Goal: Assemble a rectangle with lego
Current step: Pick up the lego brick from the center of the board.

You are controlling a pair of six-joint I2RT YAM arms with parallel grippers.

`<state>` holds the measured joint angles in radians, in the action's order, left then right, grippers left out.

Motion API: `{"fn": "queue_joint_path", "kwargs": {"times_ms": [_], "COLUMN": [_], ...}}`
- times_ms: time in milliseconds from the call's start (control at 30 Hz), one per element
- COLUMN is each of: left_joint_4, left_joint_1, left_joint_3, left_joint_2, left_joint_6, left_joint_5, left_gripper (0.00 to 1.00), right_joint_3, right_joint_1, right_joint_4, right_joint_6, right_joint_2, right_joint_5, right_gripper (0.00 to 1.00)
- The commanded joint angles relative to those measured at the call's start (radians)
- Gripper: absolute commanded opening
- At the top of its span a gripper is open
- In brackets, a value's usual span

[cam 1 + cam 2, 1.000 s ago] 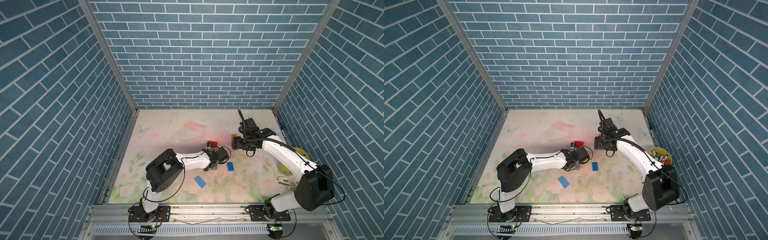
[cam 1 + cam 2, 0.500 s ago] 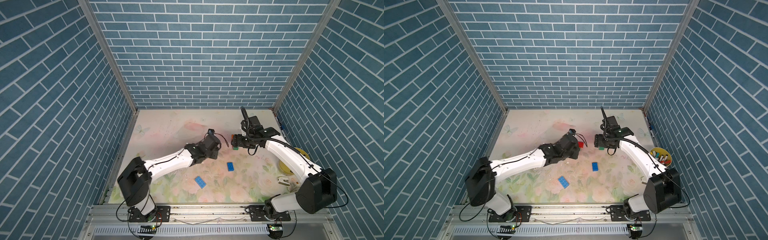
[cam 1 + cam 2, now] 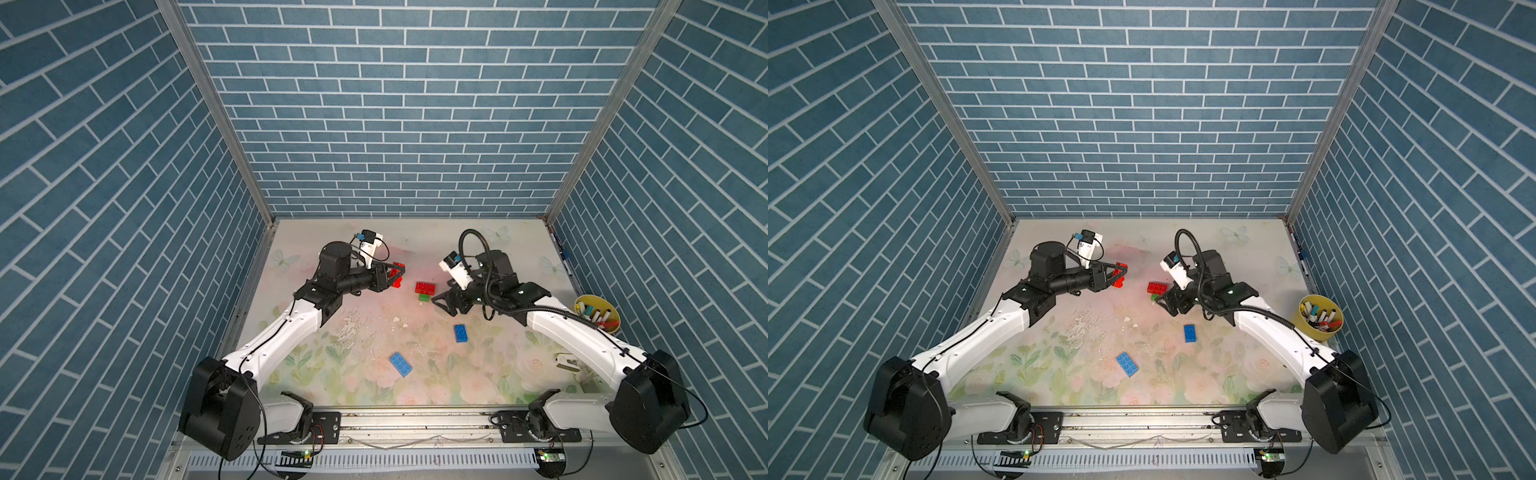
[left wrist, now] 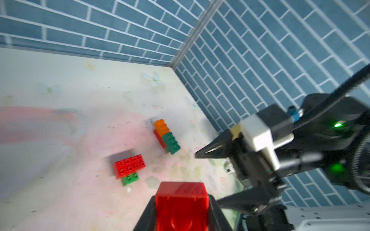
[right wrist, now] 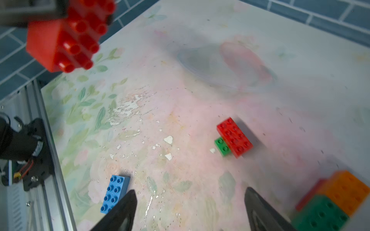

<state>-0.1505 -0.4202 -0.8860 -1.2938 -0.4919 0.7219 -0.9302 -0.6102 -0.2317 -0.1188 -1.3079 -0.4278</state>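
Left fingers (image 4: 145, 217) gripped red brick (image 3: 399, 277) aloft; red-on-green stack (image 3: 426, 287) lay lower right in a top view, long axis crosswise; right fingers (image 5: 125, 208) wide, nearer.

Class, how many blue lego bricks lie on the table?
2. One blue brick lies toward the front from the red-on-green stack; the lighter blue brick lies nearer the front edge. Others may be hidden.

Blue brick-pattern walls (image 3: 395, 124), pale floral tabletop (image 3: 415, 245), aluminium corner posts (image 3: 219, 112)
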Motion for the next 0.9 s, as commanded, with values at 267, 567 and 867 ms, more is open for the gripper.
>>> {"fn": "queue_joint_path", "kwargs": {"times_ms": [267, 567, 867], "left_joint_4": [-0.252, -0.241, -0.229], "left_joint_1": [0.005, 0.001, -0.016], "left_joint_3": [0.067, 0.065, 0.074], "left_joint_2": [-0.001, 0.002, 0.001], "left_joint_6": [-0.167, -0.188, -0.188], "left_joint_5": [0.217, 0.209, 0.194], "left_gripper": [0.04, 0.05, 0.05], "right_joint_3": [0.136, 0.103, 0.049], "right_joint_1": [-0.098, -0.116, -0.121], "right_joint_4": [0.53, 0.625, 0.65], "right_joint_6": [-0.375, -0.412, -0.428], "right_joint_2": [-0.017, -0.058, -0.088], "right_joint_5": [-0.174, -0.165, -0.157], "right_gripper": [0.86, 0.86, 0.86]}}
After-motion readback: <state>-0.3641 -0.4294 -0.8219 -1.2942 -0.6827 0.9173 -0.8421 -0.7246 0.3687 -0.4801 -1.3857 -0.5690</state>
